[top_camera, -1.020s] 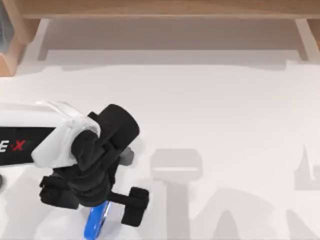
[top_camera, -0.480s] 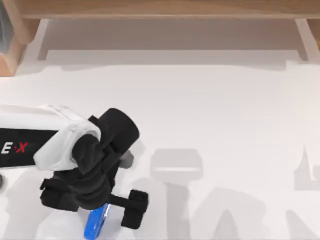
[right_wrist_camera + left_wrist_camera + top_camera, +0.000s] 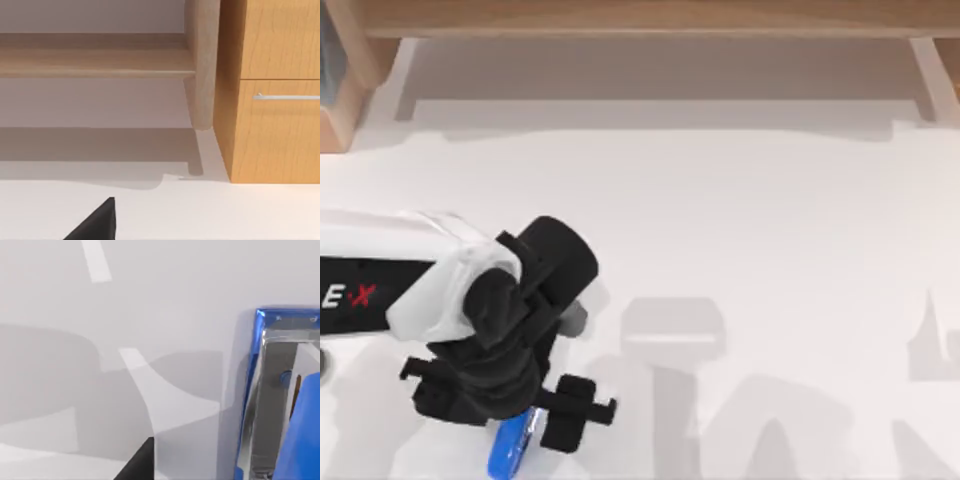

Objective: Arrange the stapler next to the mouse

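The left end effector [image 3: 525, 415] is seen in the top view at the near left of the bench [image 3: 750, 220], pointed downward, its black fingers set on either side of the stapler [image 3: 513, 445]. The fingers are still drawing in toward the stapler's sides, with a gap left, so the stapler is not yet grasped. The stapler is bright blue, elongated, and projects from under the end effector toward the near edge of the bench. In the left wrist view the stapler [image 3: 280, 400] is shown close up, blue with a silvery strip along it, lying on the white bench surface [image 3: 150, 300]. The white left arm [image 3: 380, 280] extends in from the left edge of the top view. In the right wrist view a wooden cabinet with a drawer handle [image 3: 270, 95] and a wooden ledge [image 3: 95, 60] are seen beyond the bench; whether the right end effector is released or clenched cannot be told.
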Available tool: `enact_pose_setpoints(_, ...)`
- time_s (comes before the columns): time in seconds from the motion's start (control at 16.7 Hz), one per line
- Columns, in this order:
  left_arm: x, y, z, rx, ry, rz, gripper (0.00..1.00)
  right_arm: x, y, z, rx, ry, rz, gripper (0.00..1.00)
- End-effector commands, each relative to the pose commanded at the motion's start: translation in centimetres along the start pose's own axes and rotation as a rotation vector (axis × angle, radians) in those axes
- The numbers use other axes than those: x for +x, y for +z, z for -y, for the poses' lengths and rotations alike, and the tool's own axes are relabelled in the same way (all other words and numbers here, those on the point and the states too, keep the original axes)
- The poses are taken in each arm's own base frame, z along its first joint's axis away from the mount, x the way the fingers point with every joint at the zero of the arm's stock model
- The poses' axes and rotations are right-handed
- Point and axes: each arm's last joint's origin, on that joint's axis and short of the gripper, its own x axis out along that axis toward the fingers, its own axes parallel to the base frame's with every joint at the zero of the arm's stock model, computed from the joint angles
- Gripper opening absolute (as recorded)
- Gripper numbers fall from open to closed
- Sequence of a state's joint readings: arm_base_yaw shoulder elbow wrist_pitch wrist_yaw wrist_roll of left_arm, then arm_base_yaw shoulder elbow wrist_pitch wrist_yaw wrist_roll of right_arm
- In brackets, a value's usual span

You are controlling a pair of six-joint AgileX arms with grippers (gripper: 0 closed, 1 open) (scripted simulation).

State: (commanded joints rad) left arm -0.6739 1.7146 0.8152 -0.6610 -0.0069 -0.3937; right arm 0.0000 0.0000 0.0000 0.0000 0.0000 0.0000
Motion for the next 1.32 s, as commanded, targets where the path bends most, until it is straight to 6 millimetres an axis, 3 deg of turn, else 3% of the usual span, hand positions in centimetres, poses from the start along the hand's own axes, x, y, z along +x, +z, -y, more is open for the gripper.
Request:
enact_pose_setpoints(0.12, 0.0, 0.0, 0.0, 0.0, 0.0, 0.0, 0.02, 0.0, 0.0, 0.0, 0.0, 0.0, 0.0, 1.0)
enact_pose_setpoints(0.18, 0.0, 0.0, 0.0, 0.0, 0.0, 0.0, 0.0, 0.0, 0.0, 0.0, 0.0, 0.0, 0.0, 1.0)
enact_pose_setpoints(0.6, 0.0, 0.0, 0.0, 0.0, 0.0, 0.0, 0.0, 0.0, 0.0, 0.0, 0.0, 0.0, 0.0, 1.0)
enact_pose_setpoints(1.32, -3.6, 0.2, 0.0, 0.003, -0.003, 0.018, 0.0, 0.0, 0.0, 0.0, 0.0, 0.0, 0.0, 1.0)
